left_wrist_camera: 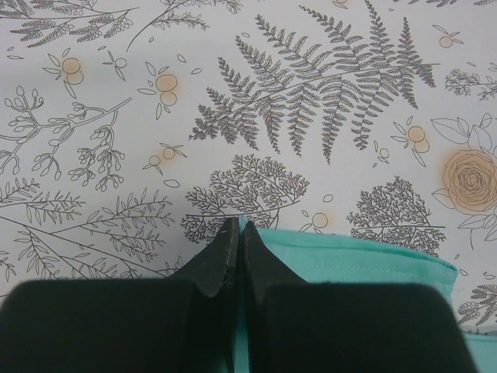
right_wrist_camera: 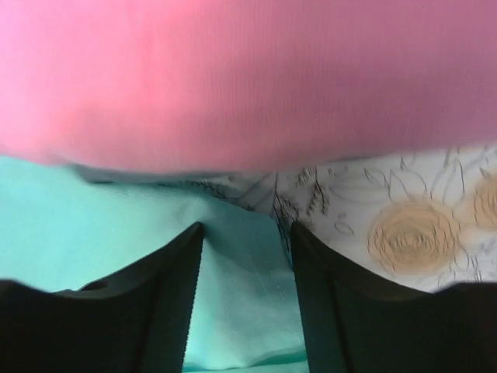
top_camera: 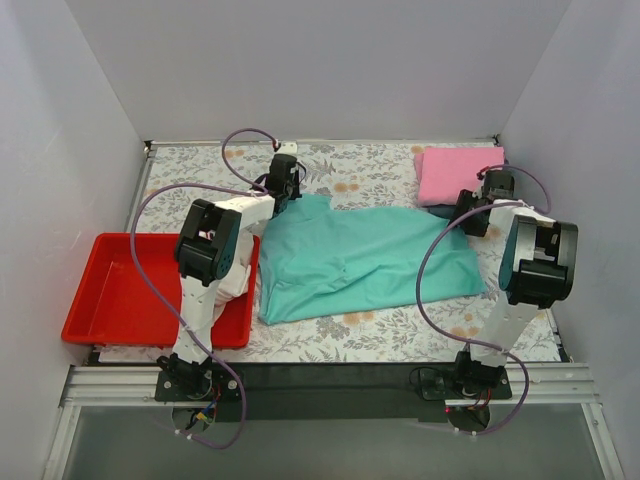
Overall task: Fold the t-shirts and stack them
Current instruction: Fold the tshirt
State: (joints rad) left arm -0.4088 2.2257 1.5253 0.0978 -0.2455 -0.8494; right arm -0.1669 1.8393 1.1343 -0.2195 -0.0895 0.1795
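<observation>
Three shirts show on the flowery tabletop [top_camera: 380, 165]. The teal shirt [top_camera: 370, 265] lies spread flat in the middle, and its long way runs from left to right. The pink shirt [top_camera: 455, 175] sits folded on a dark one in the far right corner, just beside the teal one's far right end. The left jaws are pinched shut on the far left corner of the teal shirt. The right jaws stand apart over its far right corner, with teal cloth between them, not squeezing it yet. So each arm is at one end of the far edge, and the rest of the shirt lies toward the near side. I think the right jaws should close next, so both can bring that edge forward to fold the shirt.
</observation>
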